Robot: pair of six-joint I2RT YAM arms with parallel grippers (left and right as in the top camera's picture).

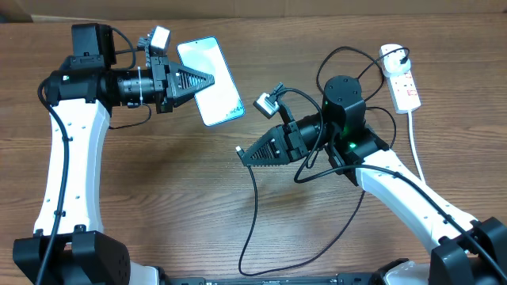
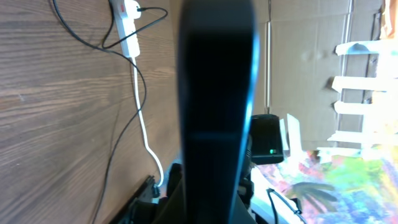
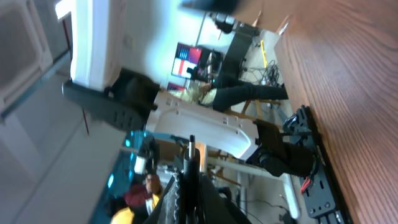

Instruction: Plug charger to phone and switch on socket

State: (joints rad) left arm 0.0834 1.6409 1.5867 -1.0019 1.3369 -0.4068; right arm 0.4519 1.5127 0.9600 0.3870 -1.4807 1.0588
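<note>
The phone [image 1: 214, 87], pale screen up and tilted, hangs above the table at the back left, with my left gripper [image 1: 209, 79] shut on its left edge. In the left wrist view the phone [image 2: 217, 93] shows edge-on as a dark bar rising from the gripper [image 2: 214, 208]. My right gripper [image 1: 242, 153] is shut on the charger's small connector tip [image 1: 238, 150], which points to the back and slightly left, below and right of the phone. The tip [image 3: 191, 152] sticks out between the fingers. The black charger cable [image 1: 255, 214] loops along the front and runs back to the white socket [image 1: 401, 77], where its plug sits.
The socket's thick white lead [image 1: 415, 138] runs down the right side beside my right arm. In the left wrist view the socket [image 2: 127, 25] lies at the far end with the white lead [image 2: 144, 124] trailing toward me. Cardboard walls stand behind the table.
</note>
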